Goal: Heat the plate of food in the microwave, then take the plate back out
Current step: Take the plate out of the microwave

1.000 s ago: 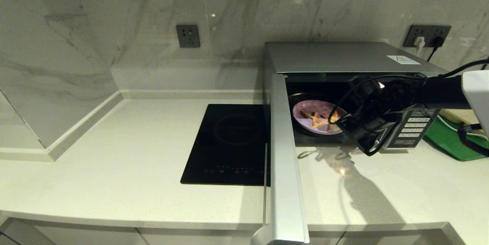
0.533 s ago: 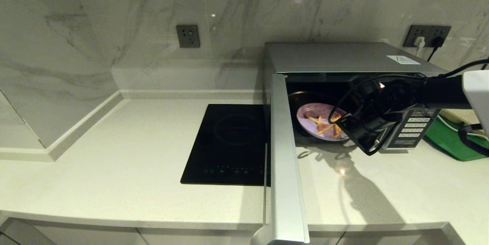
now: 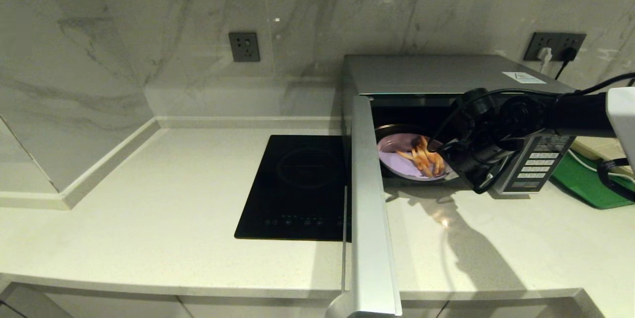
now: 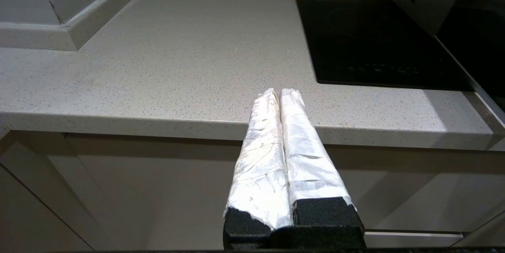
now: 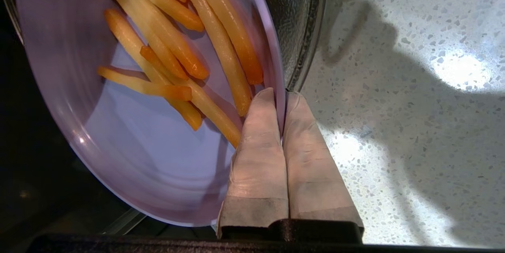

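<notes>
The silver microwave [image 3: 436, 75] stands at the back right of the counter with its door [image 3: 369, 209] swung wide toward me. Inside, at the front of the cavity, the lavender plate of food [image 3: 397, 159] is tilted, its orange fries [image 3: 426, 159] slid toward the low side. My right gripper [image 5: 281, 94] is shut on the plate's rim [image 5: 276, 67], one finger inside the plate and one outside; the head view hides those fingers behind the black wrist [image 3: 476, 159]. My left gripper [image 4: 280, 92] hangs shut and empty above and out past the counter's front edge.
A black induction hob [image 3: 297, 186] lies left of the open door. A green tray [image 3: 590, 179] sits right of the microwave, beside the keypad [image 3: 538, 161]. Wall sockets [image 3: 553, 46] and cables are behind. Light speckled counter [image 3: 149, 199] spreads to the left.
My right gripper closed on the plate's rim. The plate came forward, then tipped up at that edge, and the fries slid together toward the low side.
</notes>
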### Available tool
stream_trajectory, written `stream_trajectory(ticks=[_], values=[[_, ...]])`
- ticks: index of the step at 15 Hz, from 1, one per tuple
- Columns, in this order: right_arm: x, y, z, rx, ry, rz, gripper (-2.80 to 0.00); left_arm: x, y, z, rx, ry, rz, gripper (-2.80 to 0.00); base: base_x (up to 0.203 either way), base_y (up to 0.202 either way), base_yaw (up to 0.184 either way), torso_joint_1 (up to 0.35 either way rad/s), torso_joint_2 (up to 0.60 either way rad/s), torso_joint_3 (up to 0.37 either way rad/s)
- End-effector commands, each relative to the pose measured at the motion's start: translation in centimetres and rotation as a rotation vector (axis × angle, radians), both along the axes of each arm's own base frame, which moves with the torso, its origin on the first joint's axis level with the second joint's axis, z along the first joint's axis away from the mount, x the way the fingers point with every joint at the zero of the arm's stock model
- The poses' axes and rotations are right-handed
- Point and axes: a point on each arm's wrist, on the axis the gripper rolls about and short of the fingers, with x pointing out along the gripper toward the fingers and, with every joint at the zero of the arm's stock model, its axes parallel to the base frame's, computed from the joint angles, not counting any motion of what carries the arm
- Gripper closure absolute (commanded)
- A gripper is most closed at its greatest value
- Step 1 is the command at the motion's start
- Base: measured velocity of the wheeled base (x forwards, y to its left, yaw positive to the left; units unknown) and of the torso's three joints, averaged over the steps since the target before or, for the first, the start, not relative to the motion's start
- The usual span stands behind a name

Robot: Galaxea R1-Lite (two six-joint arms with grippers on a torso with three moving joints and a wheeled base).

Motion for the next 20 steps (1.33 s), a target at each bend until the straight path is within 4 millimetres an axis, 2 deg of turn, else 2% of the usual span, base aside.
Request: stream_trajectory(ticks=[1,6,10,20], values=[[0.1,-0.4,0.3,0.006,-0.011,-0.016,0.0,0.0,0.0,0.0,-0.001,-0.001,0.001,0.0,0.0,0.0,0.0,0.0,0.0,0.0],[-0.2,-0.7,1.3,0.012,-0.031,-0.022,0.0,0.0,0.0,0.0,-0.001,-0.001,0.001,0.0,0.0,0.0,0.0,0.0,0.0,0.0],[-1.7,-1.0,2.3,0.013,-0.03,-0.022,0.0,0.0,0.0,0.0,-0.001,-0.001,0.001,0.0,0.0,0.0,0.0,0.0,0.0,0.0],[-9.7,-2.0,4.1,0.016,0.019,-0.006,0.0,0.0,0.0,0.0,-0.001,-0.001,0.001,0.0,0.0,0.0,0.0,0.0,0.0,0.0]])
